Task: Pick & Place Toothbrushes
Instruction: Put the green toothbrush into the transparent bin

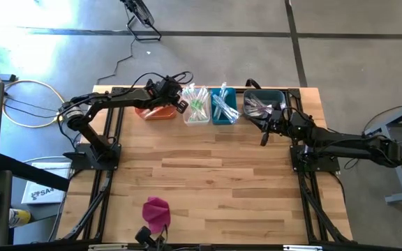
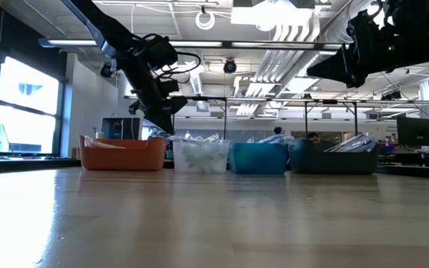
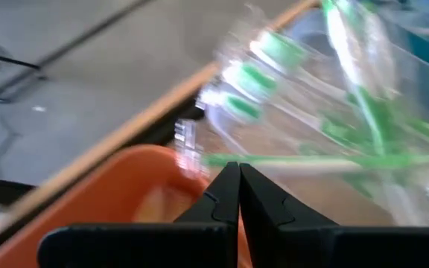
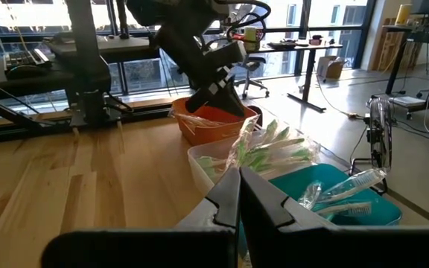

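Four bins stand in a row at the table's far edge: orange (image 1: pixel 155 111), clear (image 1: pixel 196 111), teal (image 1: pixel 223 110) and dark grey (image 1: pixel 262 103). Wrapped toothbrushes lie in them: green-handled ones (image 4: pixel 274 152) in the clear bin, blue-white ones (image 4: pixel 348 186) in the teal bin. My left gripper (image 1: pixel 181 104) (image 3: pixel 238 167) is shut and hovers over the border between the orange and clear bins. A green toothbrush (image 3: pixel 319 159) runs across just past its tips. My right gripper (image 1: pixel 264 139) (image 4: pixel 238 173) is shut, holds nothing, and hangs high above the table (image 2: pixel 319 73), just on the near side of the teal and grey bins. My left gripper points slanting down toward the far edge, with its shut tips right at the green toothbrush's handle (image 3: pixel 274 159), which lies across them. I cannot tell whether the tips touch it or its wrapper.
A magenta cloth lump (image 1: pixel 156 210) lies near the table's near edge, left of the middle. The wooden tabletop (image 1: pixel 208 174) stretches between the bins and that lump. Both arm bases stand at the table's left and right sides. Cables hang off the left arm.
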Controlling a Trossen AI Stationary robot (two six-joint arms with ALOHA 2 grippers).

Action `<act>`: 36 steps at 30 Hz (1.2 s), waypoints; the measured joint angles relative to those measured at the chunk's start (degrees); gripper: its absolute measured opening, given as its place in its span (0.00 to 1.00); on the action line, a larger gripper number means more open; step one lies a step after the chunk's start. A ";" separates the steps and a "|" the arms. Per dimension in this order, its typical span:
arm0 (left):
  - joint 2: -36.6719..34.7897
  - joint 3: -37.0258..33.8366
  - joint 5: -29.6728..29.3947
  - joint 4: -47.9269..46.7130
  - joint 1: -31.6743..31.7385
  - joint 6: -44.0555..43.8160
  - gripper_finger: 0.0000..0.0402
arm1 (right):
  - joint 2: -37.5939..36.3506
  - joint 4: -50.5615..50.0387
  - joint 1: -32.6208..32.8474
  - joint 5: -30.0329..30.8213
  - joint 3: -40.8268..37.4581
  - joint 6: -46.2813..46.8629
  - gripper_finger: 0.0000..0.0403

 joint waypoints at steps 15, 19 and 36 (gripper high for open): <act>-0.02 0.00 -5.38 2.10 1.41 2.37 0.01 | 0.00 0.00 -0.01 0.03 0.00 -0.03 0.01; 0.00 0.00 -3.50 1.53 2.32 0.84 0.01 | 0.00 -0.02 -0.01 0.03 0.00 -0.03 0.01; 1.25 -0.09 3.57 0.76 4.95 -3.52 0.01 | 0.00 -0.02 0.00 0.06 0.00 -1.01 0.01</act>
